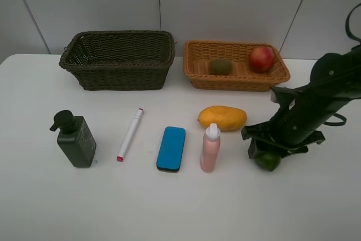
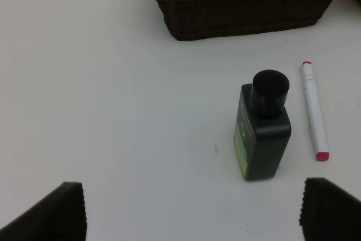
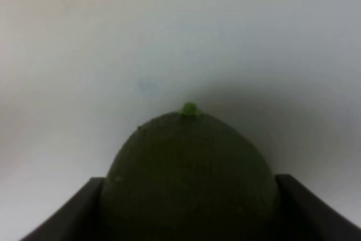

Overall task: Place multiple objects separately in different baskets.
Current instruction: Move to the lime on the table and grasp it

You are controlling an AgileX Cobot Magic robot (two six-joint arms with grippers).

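My right gripper (image 1: 265, 153) is down on the table with its fingers touching both sides of the green avocado (image 1: 267, 161), which fills the right wrist view (image 3: 189, 173). The orange-tan basket (image 1: 237, 87) holds the brown kiwi (image 1: 220, 66) and the red pomegranate (image 1: 262, 58). The dark olive-green basket (image 1: 118, 60) looks empty. On the table lie the pump bottle (image 1: 76, 139), the marker (image 1: 130, 134), the blue eraser (image 1: 171, 148), the pink spray bottle (image 1: 210, 149) and the yellow mango (image 1: 222, 118). My left gripper (image 2: 192, 213) is open above the table near the pump bottle (image 2: 262, 134).
The two baskets stand side by side at the back of the white table, against a grey wall. The marker (image 2: 313, 111) lies next to the pump bottle, in front of the dark basket (image 2: 242, 4). The left arm is outside the exterior high view.
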